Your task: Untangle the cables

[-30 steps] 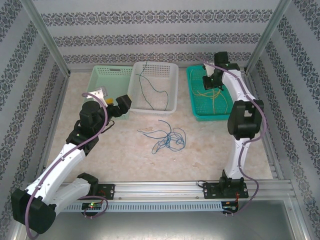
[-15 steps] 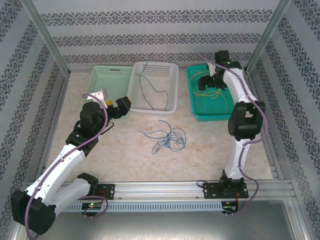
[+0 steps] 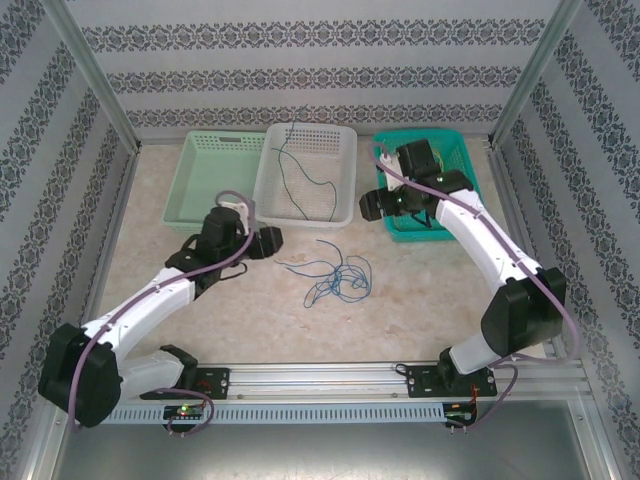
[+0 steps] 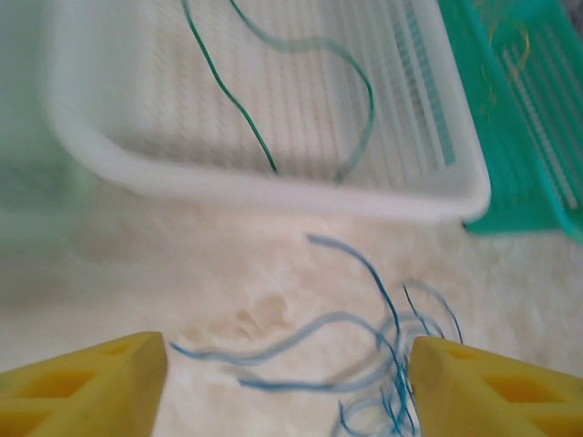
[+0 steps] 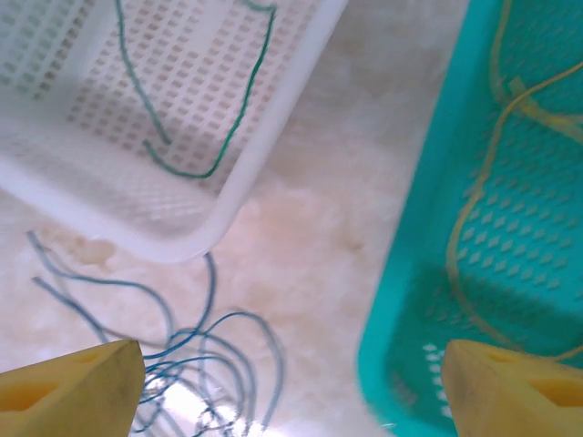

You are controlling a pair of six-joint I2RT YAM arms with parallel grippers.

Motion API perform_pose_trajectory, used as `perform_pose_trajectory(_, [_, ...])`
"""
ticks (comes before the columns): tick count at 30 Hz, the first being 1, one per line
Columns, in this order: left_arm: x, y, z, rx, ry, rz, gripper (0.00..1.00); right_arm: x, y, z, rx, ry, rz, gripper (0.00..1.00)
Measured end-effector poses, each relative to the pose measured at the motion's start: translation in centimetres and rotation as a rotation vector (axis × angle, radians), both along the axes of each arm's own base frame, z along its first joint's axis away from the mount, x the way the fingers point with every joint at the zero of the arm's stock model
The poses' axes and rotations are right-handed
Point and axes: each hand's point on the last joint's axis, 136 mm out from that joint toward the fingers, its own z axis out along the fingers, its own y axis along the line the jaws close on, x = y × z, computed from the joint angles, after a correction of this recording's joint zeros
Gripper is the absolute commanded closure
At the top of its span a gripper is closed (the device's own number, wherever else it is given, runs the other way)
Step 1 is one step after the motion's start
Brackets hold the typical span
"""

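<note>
A tangle of thin blue cables (image 3: 335,275) lies on the table in front of the white basket (image 3: 300,221). My left gripper (image 3: 268,240) hovers just left of the tangle. In the left wrist view it (image 4: 287,364) is open, with blue cable strands (image 4: 322,318) on the table below and between its yellow fingers (image 4: 91,382). My right gripper (image 3: 378,205) hangs open over the gap between the white basket and the teal basket (image 3: 455,150). Blue cable loops (image 5: 212,287) lie below its left finger (image 5: 73,387). Green cables (image 3: 300,175) lie in the white basket, yellow cables (image 5: 474,209) in the teal one.
A pale green basket (image 3: 195,190) stands at the back left, beside the white one. The white basket rim (image 4: 273,191) lies just beyond the tangle. The teal basket's near corner (image 5: 410,273) sits under the right gripper. Metal frame posts and patterned walls close in the table.
The right gripper has opened and swung left out of the teal basket towards the gap. The left arm has swung right from the green basket to the blue tangle.
</note>
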Motion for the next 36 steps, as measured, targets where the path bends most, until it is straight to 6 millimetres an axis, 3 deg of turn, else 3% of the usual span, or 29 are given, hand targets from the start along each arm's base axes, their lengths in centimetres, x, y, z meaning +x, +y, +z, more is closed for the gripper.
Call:
perform_pose_trajectory(3, [-2.5,-2.7,-1.7,0.035,0.029,-0.136,0.41,-1.7,0.9,-2.1,0.071,0.064,-0.008,0.17])
perform_pose_trajectory(8, [-7.0,-5.5,-5.3,0.081,0.098,-0.313,0.41,-3.4,2.5,-4.2,0.129,0.127,-0.007,0.15])
perform_pose_trajectory(12, [-10.7,-7.2,-8.6,0.154,0.155,-0.449,0.41,-3.3,2.6,-4.1,0.159,0.116,-0.026,0.15])
perform_pose_trajectory(15, [-12.3,-7.7,-10.6,0.217,0.184,-0.51,0.42,-3.1,2.7,-3.2,0.175,0.086,-0.029,0.14])
perform_pose_trajectory(25, [-11.9,-7.2,-13.3,0.415,0.122,-0.551,0.37,-3.2,2.6,-2.1,0.19,0.047,-0.027,0.14])
perform_pose_trajectory(31, [-11.2,-7.7,-13.6,0.5,0.051,-0.581,0.38,-3.5,2.5,-2.7,0.185,0.06,-0.029,0.13])
perform_pose_trajectory(36, [-10.1,-8.1,-13.4,0.531,0.002,-0.579,0.49,-3.6,2.2,-3.0,0.182,0.066,-0.037,0.13])
